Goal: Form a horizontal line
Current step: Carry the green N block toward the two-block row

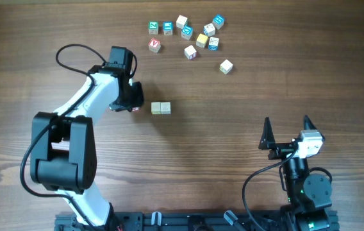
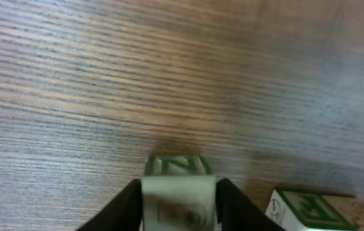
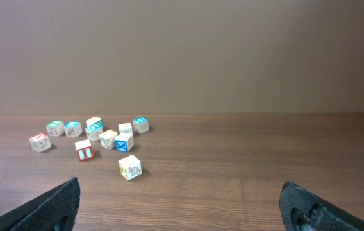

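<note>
**Third cube down beside the row: close the gap, then let go cleanly**

The horizontal line point(image 1: 161, 108) is so far two cream cubes set edge to edge, just left of centre in the overhead view. The left claw point(image 2: 179, 199) is at its left end, fingers flanking a green-lettered cube point(image 2: 177, 167) at the bottom of the wrist frame. Whether they pinch it or have let go, I cannot tell.

A neighbouring cube point(image 2: 310, 208) at lower right, probably the row's end, is apart from it, with bare desk point(image 1: 233, 160) between. The cube should be slid sideways until the faces meet and squared to the row. The fingers should then part evenly and lift straight up, so that nothing drags.

The right claw point(image 1: 287, 131) is spread wide and empty at lower right. The loose cubes point(image 1: 191, 35) lie at the top.
</note>
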